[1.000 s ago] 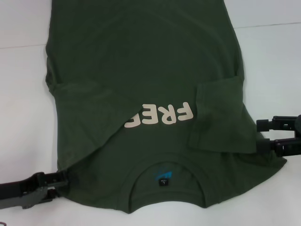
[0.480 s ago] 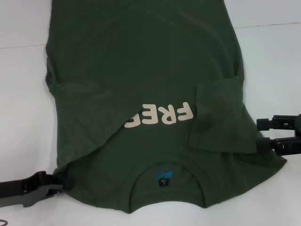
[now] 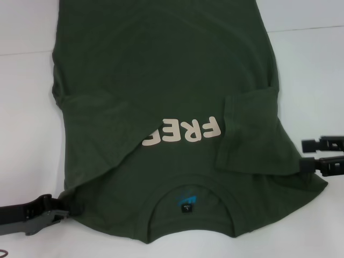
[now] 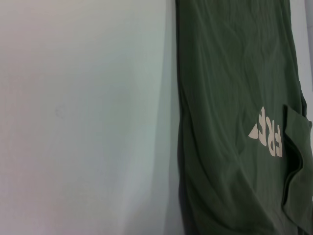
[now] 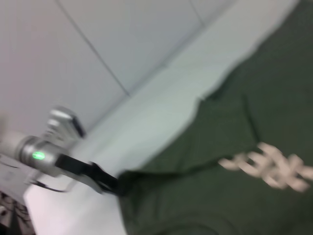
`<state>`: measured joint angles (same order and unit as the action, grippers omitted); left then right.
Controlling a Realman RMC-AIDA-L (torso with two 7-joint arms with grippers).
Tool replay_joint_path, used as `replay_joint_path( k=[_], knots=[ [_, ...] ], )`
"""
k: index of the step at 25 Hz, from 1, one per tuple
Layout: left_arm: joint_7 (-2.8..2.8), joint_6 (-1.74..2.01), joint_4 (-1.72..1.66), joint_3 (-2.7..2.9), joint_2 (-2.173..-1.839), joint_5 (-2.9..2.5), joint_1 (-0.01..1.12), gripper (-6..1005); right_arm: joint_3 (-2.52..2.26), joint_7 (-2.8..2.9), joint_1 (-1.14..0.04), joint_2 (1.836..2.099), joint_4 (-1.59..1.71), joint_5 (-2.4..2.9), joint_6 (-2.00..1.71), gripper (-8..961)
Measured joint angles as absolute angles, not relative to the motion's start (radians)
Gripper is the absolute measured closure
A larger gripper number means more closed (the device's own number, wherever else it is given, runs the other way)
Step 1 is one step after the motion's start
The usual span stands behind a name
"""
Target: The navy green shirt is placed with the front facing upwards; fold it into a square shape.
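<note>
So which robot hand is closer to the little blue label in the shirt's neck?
Hard to call. The left gripper touches the shirt's shoulder corner; the right gripper sits open at the opposite edge, both far from the blue label.

The dark olive-green short-sleeved cotton T-shirt (image 3: pixel 161 91) lies flat on the worktop with its front facing up. Its ribbed crew neck (image 3: pixel 188 234) is at the near edge and the body runs away to the far side, out of the head view. Inside the neck a small blue label (image 3: pixel 185 203) shows. Both sleeves are folded inward over the chest. The left fold covers the end of the cream print (image 3: pixel 185 132), so only "FRE" can be read, upside down from the head view. The right sleeve (image 3: pixel 250 134) lies just beside the letter F. The cloth has soft wrinkles near the folds.
</note>
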<state>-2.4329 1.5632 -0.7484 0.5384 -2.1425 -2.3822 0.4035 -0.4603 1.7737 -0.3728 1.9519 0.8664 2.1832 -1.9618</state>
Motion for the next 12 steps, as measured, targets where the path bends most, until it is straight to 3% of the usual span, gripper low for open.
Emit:
replay_joint_path(
  k=[9, 12],
  knots=[
    [-2.432, 1.563, -0.752, 0.535, -2.14, -2.382, 0.407, 979, -0.465, 2.067, -0.384, 1.886, 0.858, 2.35, -1.833, 55],
    [-2.431, 1.563, -0.753, 0.533, -2.14, -2.382, 0.407, 979, -0.469, 2.117, -0.41, 1.884, 0.849, 2.437, -1.804, 55]
  ],
)
